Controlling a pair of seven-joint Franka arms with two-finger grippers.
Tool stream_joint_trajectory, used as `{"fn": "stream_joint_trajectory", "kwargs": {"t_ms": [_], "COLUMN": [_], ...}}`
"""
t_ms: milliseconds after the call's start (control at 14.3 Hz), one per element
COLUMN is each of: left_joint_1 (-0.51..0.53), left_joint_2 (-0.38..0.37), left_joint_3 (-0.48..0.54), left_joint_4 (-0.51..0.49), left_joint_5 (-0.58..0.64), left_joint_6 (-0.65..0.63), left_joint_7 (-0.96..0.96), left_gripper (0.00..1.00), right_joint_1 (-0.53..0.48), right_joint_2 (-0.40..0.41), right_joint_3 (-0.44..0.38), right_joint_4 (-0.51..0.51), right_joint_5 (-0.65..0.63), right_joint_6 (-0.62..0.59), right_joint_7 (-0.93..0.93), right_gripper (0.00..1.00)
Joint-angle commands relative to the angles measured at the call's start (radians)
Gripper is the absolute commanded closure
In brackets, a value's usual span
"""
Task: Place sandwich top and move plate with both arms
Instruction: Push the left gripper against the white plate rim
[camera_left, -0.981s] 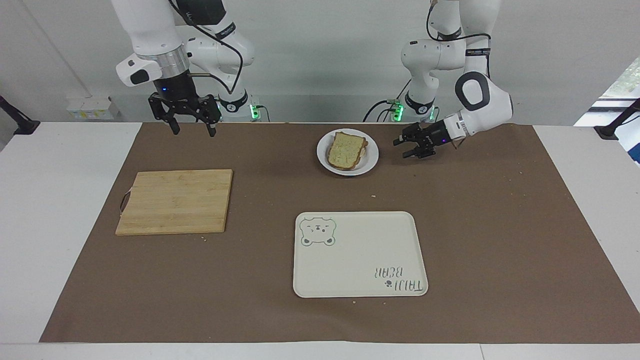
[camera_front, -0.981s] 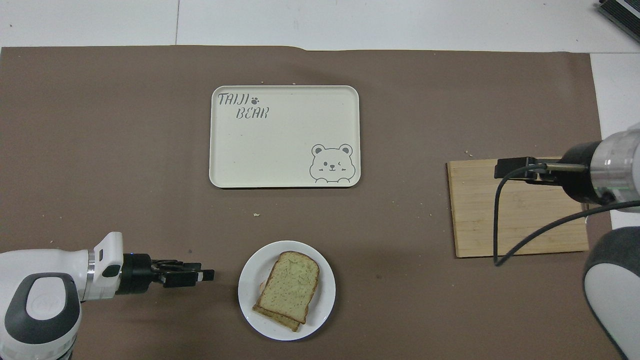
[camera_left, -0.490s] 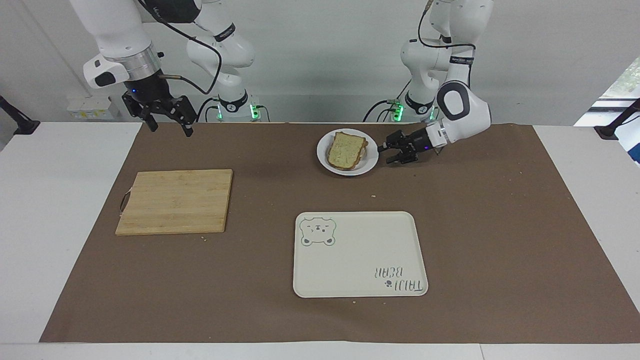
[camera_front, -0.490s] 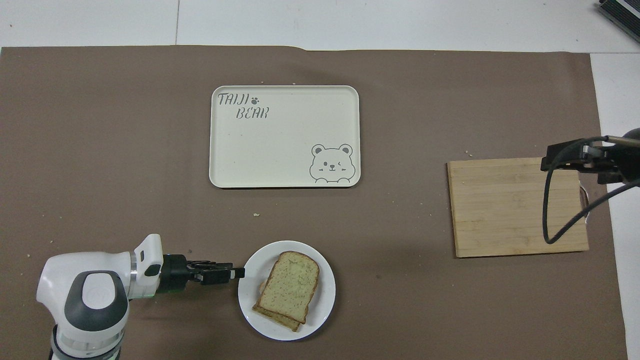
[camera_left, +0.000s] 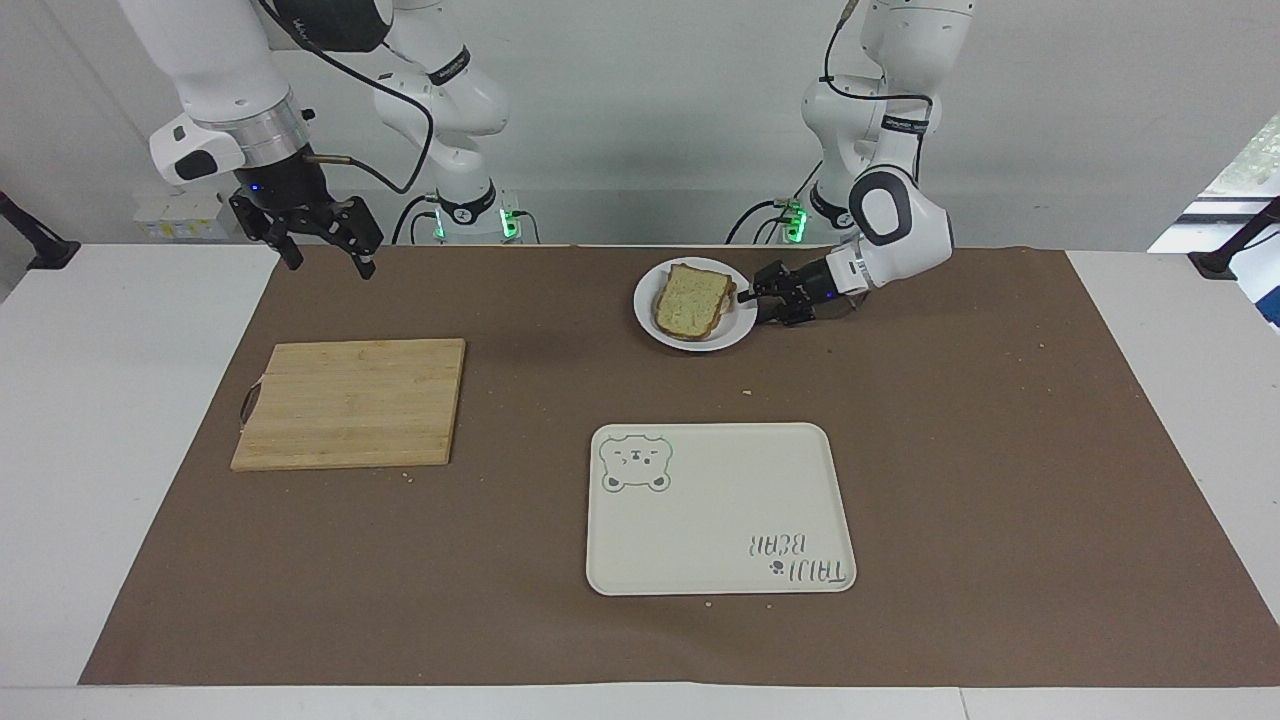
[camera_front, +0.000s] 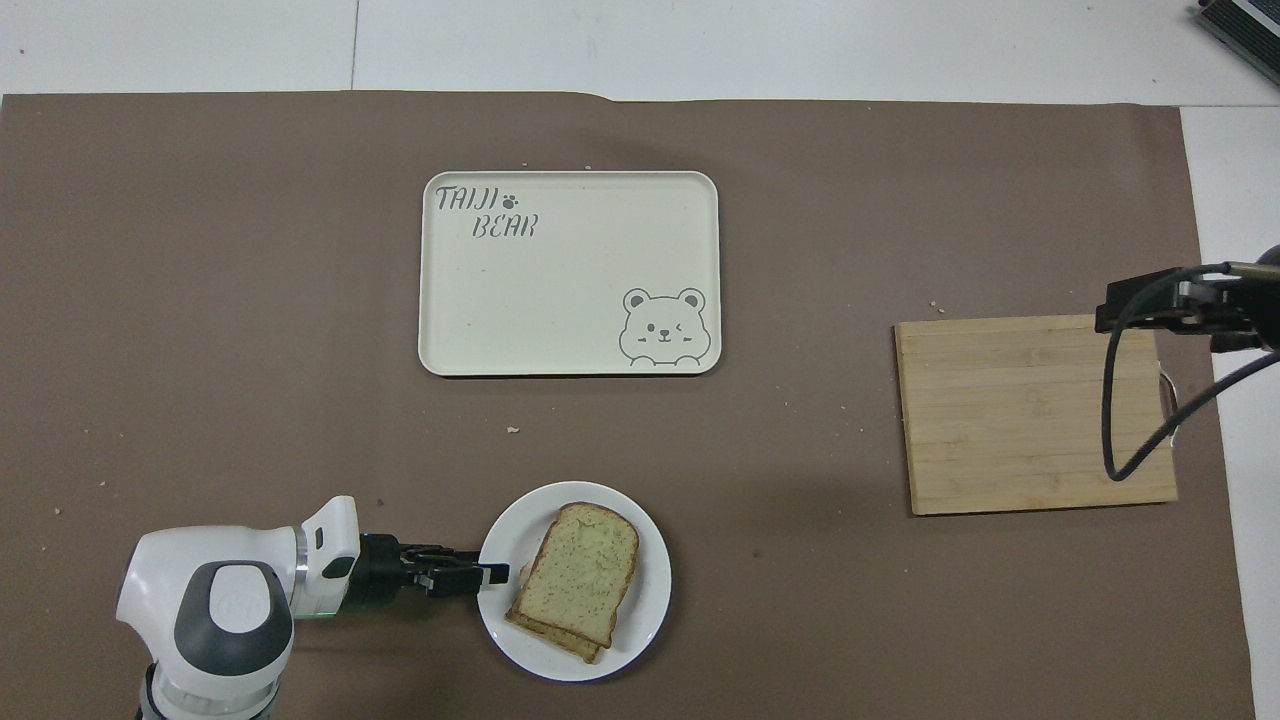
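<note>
Overhead view gives me one white plate (camera_front: 650, 610) carrying one sandwich top (camera_front: 580, 572) on a lower slice. My left gripper (camera_left: 752, 297) straddles the plate's rim; grip unclear. My right gripper (camera_left: 318, 258) hangs spread near one cutting board (camera_left: 350, 402); one bear tray (camera_left: 720, 510).

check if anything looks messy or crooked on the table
Mostly tidy. The top slice sits skewed on the slice beneath, whose corner pokes out at the plate's robot-side edge. Crumbs dot the brown mat. Tray and board lie square.
</note>
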Motion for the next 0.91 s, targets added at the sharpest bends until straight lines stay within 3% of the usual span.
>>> {"fn": "stream_joint_trajectory", "kwargs": {"t_ms": [0, 70, 140, 560, 840], "left_joint_1": [-0.032, -0.030, -0.030, -0.001, 0.153], "left_joint_2": [-0.023, -0.023, -0.024, -0.050, -0.020], "left_joint_3": [0.014, 0.013, 0.014, 0.016, 0.016], "left_joint_4": [-0.021, -0.021, -0.021, -0.010, 0.078], "left_joint_5": [-0.023, -0.023, -0.023, -0.025, -0.025], "left_joint_6": [0.012, 0.008, -0.005, -0.006, -0.067], "left_joint_7": [0.022, 0.019, 0.017, -0.030, -0.038], "left_gripper": [0.69, 0.96, 1.00, 1.00, 1.00], "right_joint_1": [0.008, 0.007, 0.012, 0.014, 0.017], "right_joint_2": [0.012, 0.011, 0.009, 0.002, 0.002], "right_joint_3": [-0.016, -0.016, -0.015, -0.016, -0.012], "right_joint_4": [0.021, 0.018, 0.017, 0.008, 0.009], "right_joint_5": [-0.021, -0.020, -0.020, -0.018, -0.001], "right_joint_6": [-0.010, -0.010, -0.012, -0.015, -0.012], "right_joint_7": [-0.041, -0.040, -0.040, -0.041, -0.037], "right_gripper": [0.00, 0.00, 0.00, 0.00, 0.00]}}
